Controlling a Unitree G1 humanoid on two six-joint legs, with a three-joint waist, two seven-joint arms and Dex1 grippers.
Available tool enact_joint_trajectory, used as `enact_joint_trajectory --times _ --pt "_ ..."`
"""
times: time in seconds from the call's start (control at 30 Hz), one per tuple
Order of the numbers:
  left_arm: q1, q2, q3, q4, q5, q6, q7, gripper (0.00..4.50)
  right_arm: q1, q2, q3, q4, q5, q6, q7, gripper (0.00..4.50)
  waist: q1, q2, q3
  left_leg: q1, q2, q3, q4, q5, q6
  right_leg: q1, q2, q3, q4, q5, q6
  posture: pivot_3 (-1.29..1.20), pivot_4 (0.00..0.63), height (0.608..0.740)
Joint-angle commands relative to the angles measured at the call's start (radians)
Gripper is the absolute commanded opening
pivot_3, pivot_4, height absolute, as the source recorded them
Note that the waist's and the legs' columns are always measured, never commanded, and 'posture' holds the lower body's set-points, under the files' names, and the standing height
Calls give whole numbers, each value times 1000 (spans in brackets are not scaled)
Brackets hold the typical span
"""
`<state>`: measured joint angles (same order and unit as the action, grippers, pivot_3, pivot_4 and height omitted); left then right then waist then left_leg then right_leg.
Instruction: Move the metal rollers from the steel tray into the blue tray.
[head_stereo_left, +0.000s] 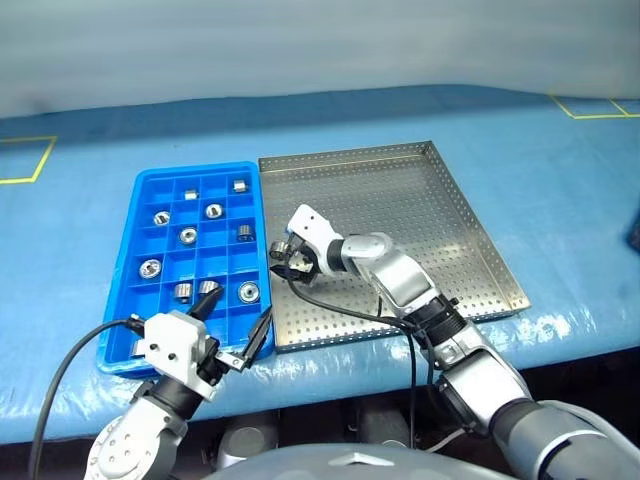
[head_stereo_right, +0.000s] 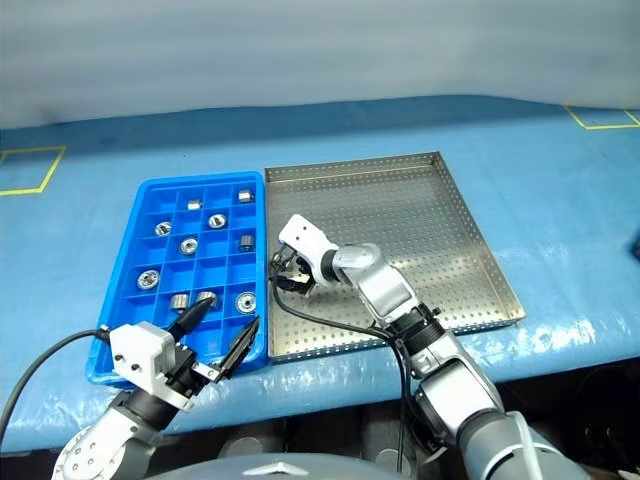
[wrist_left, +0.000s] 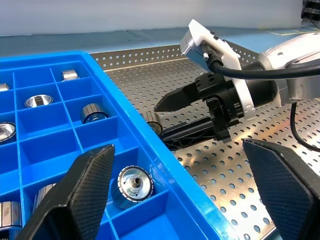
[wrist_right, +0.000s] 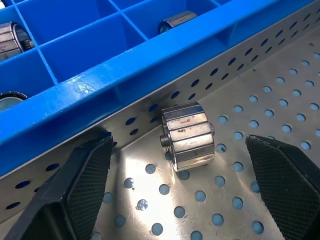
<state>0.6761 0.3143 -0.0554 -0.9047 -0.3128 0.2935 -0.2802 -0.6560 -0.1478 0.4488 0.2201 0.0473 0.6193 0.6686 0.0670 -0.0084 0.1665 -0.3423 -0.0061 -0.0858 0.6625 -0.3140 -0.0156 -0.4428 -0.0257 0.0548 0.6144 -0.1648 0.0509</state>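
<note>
- Against the left rim of the steel tray (head_stereo_left: 400, 200), just beside the blue tray (head_stereo_left: 145, 215), lies the last metal roller (wrist_right: 189, 135) on its side; I judge it the only one left to move.
- Right gripper (head_stereo_left: 290, 260) hangs over it with fingers spread wide and not touching, angled down to straddle it.
- Nine or so rollers (head_stereo_left: 188, 236) sit one per compartment in the blue tray, so the job looks nearly done.
- Left gripper (head_stereo_left: 238, 330) waits spread and empty over the blue tray's near right corner, clear of the work.
- From the left head view the roller shows at the right hand's fingertips, and the left fingers hide part of the near compartments.
</note>
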Motion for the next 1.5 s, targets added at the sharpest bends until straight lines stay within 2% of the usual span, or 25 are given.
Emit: enact_joint_trajectory --times 0.03,0.1,0.2,0.4,0.67,0.83,0.97,1.23,1.5 --pt "0 -8 -11 -41 12 -29 7 4500 -30 42 -4 45 -19 -39 -22 4097 -5 0 0 0 0 0 0 0 0 0 0 0 1 0 0 351 150 740" --pt "0 -9 -15 -42 15 -28 10 4500 -33 48 -6 64 -29 -51 -24 3600 -11 0 0 2 0 0 0 0 0 0 0 0 5 -1 -2 359 150 740" --pt "1 -11 -18 -43 19 -29 16 4500 -30 56 -12 70 -32 -57 -21 2572 -7 0 0 2 0 0 1 0 0 0 1 0 13 -3 -5 360 150 740" --pt "2 -16 -26 -43 26 -30 19 4500 -22 56 -20 61 -42 -57 -19 736 -4 -1 0 4 0 -2 1 2 1 -1 1 0 14 -3 -5 358 150 740" --pt "0 -17 -26 -37 26 -34 15 4500 -10 41 -64 -31 -46 -42 -66 738 7 -1 1 1 0 -2 0 2 1 -3 1 0 11 -3 -5 355 150 740" --pt "-2 -17 -20 -32 25 -37 15 4500 -44 77 -129 -96 -57 -63 -182 738 11 -1 1 1 0 -2 0 2 1 -3 1 0 11 -3 -5 354 150 740" --pt "-4 -19 -13 -29 27 -39 20 4500 -82 115 -127 -120 -64 -98 -212 738 9 -1 1 1 0 -2 0 2 1 -3 1 -1 11 -4 -5 361 150 740" --pt "17 -29 -9 -33 41 -51 35 4500 -105 203 -66 -71 -57 -147 -183 738 20 -1 1 1 0 -3 0 2 1 -3 0 -1 11 -4 -5 406 150 740" --pt "89 -53 -13 -47 69 -96 58 4500 -48 282 10 -6 -28 -156 -103 738 36 -1 1 1 0 -4 -1 2 1 -3 0 -3 11 -5 -6 466 150 740"
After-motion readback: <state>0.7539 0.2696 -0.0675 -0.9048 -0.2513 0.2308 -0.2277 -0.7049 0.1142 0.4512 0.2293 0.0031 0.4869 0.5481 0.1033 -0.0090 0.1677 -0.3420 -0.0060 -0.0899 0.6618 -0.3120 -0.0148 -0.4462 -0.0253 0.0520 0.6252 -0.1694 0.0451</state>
